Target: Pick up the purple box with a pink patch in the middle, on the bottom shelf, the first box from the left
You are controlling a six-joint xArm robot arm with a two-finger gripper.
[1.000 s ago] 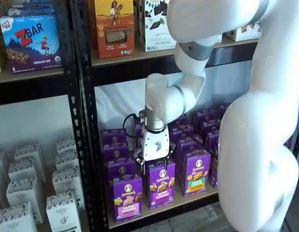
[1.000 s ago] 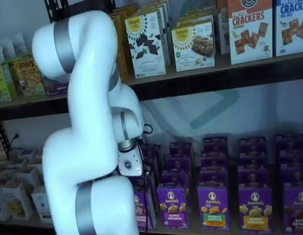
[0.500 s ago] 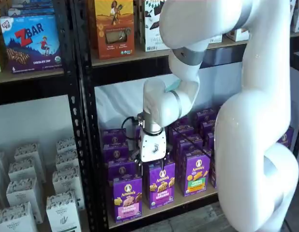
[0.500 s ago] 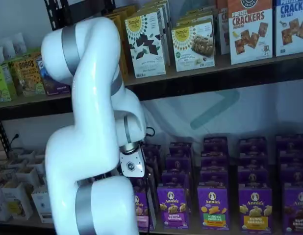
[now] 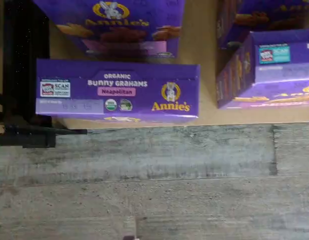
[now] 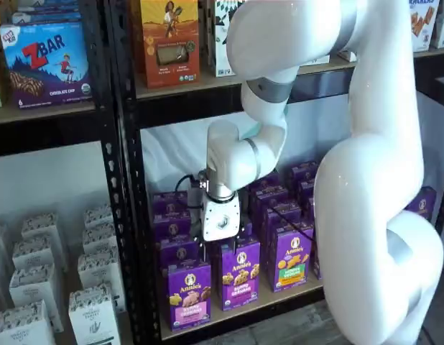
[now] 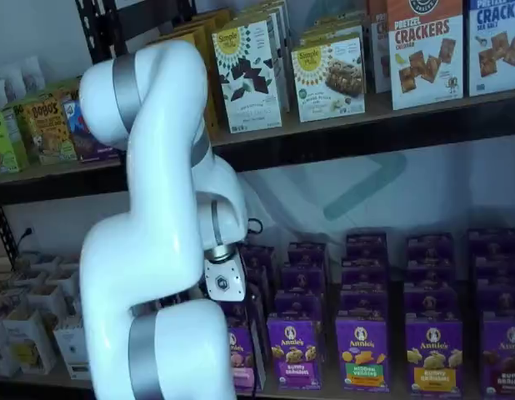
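Leftward and slightly downward since a second ago, the white-bodied hand (image 6: 210, 248) is now hanging over the front left corner of the purple rows, its body partly covering the boxes behind it. Its black fingers are barely showing under the body in a shelf view, so the frames alone are not settling the gap; it is standing spread to its widest with nothing between the fingers. The small upright purple cardboard box (image 6: 189, 295) with the round white Annie's logo, tan bunny snack pictures and a pink label patch is standing just below the hand and a little to its left, at the front edge of the light tan wooden bottom shelf (image 6: 279, 296), untouched. In the wrist view its purple top flap (image 5: 117, 92) is reading "Organic Bunny Grahams" with a pink "Neapolitan" tag. A like purple box with a pinkish-purple patch (image 6: 240, 273) is sitting just beside it.
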